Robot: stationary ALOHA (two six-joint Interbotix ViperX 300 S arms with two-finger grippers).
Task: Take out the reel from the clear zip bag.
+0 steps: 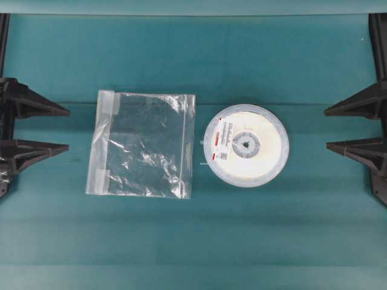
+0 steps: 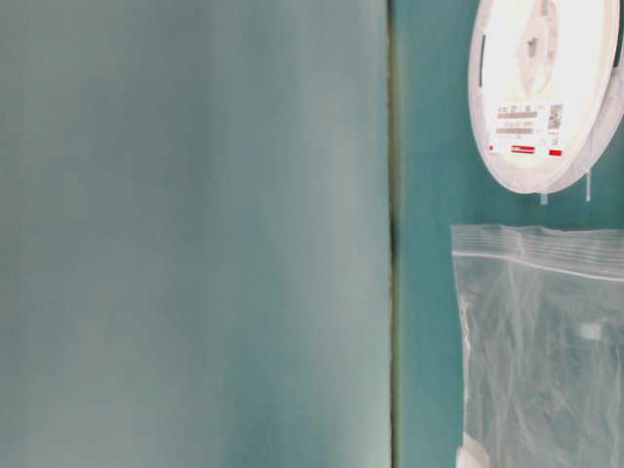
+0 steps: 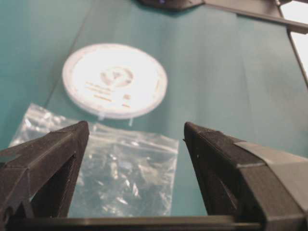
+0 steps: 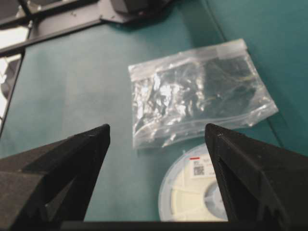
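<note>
Overhead exterior view: reel (image 1: pixel 246 145) lies outside clear zip bag (image 1: pixel 143 145), nearer right gripper (image 1: pixel 325 128).
Grippers: right and left gripper (image 1: pixel 68 128) wide open, empty.

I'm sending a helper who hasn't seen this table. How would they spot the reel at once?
On the teal table, look right of centre, beside the clear zip bag. The reel lies flat there, outside the bag: a round white disc with a grey hub and a red-marked label, unlike the crinkly, square, see-through bag.
</note>
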